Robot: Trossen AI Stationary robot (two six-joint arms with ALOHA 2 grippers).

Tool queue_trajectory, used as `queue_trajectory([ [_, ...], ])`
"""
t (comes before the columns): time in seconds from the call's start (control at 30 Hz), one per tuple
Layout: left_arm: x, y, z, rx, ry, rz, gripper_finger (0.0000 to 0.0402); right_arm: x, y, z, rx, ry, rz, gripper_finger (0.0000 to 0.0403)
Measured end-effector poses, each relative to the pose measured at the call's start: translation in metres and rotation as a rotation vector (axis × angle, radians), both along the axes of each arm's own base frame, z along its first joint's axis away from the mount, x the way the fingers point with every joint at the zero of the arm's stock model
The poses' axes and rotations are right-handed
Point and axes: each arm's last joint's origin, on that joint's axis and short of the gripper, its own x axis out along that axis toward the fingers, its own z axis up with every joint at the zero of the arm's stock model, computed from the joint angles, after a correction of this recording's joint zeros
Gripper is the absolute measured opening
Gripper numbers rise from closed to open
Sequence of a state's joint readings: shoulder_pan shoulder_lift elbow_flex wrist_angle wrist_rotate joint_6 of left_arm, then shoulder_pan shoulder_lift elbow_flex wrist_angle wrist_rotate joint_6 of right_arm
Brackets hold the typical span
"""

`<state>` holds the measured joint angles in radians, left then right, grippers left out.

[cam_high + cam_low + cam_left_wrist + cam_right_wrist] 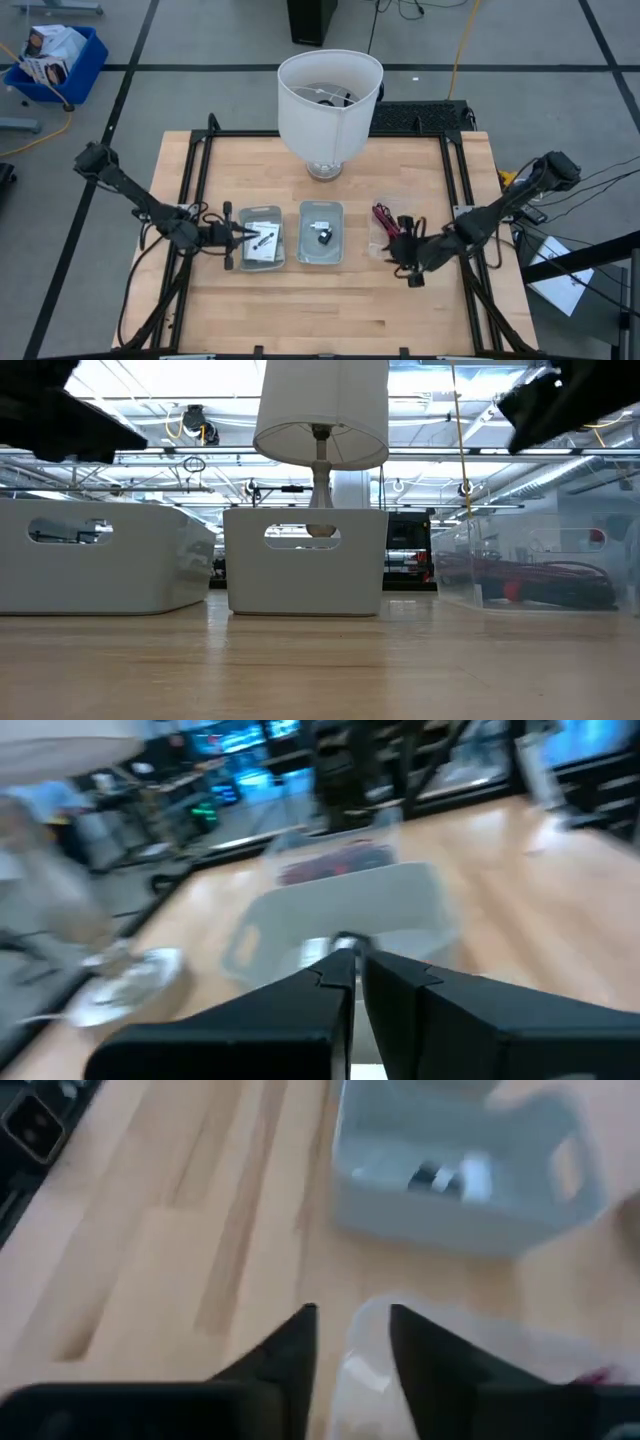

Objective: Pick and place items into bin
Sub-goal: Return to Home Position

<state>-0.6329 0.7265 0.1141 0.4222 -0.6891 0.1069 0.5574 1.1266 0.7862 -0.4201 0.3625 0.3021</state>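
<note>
Table (300, 300) first: the big white lampshade (330, 95) stood at the middle of its far edge and was no part of your job. Three bins sat in a row across the middle of the table. These were a left gray bin (262, 266), a middle gray bin (321, 204) and a transparent bin (540, 540) toward the right edge.

Your left gripper (243, 236) hung at the left gray bin's left rim, its jaws closed to a hairline gap and holding nothing. Your right gripper (392, 250) hovered over the transparent bin's near side, jaws parted a little and empty.

Every item you could see lay inside a bin. No loose item showed on the bare wood.

- **White packets** (262, 240) lay flat in the left gray bin. I judged them light, thin and likely slick. You would have had to pinch one by an edge, since a flat face offers the fingers nothing.
- **Cables** (384, 214), black and red, lay bunched in the transparent bin. They looked springy and prone to fan out, so a hold across the middle of the bundle seemed best.
- **Tiny black and white part** (322, 236) sat in the middle gray bin. It looked stiff and easy to flick away, and called for a narrow, centred pinch.
</note>
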Motion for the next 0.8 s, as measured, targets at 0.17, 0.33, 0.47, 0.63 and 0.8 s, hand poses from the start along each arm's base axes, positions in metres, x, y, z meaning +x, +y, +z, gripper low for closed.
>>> queue_trajectory([
  [0.17,0.007,0.017,0.001,0.054,0.001,0.114,0.0006,-0.004,-0.025,0.005,-0.009,-0.159,0.056,0.0019],
  [0.33,0.008,0.025,0.008,0.027,-0.046,0.010,0.0004,-0.025,-0.052,-0.014,0.101,-0.298,0.057,0.0006],
  [0.47,0.001,0.025,0.013,0.023,-0.151,-0.080,0.0003,-0.048,-0.066,-0.035,0.169,-0.378,0.013,0.0003],
  [0.63,-0.011,0.027,0.006,0.082,-0.210,-0.059,0.0002,-0.070,-0.076,-0.048,0.178,-0.438,-0.014,0.0001],
  [0.8,-0.016,0.032,0.007,0.081,-0.223,-0.030,0.0001,-0.082,-0.084,-0.042,0.184,-0.556,-0.012,0.0001],
])
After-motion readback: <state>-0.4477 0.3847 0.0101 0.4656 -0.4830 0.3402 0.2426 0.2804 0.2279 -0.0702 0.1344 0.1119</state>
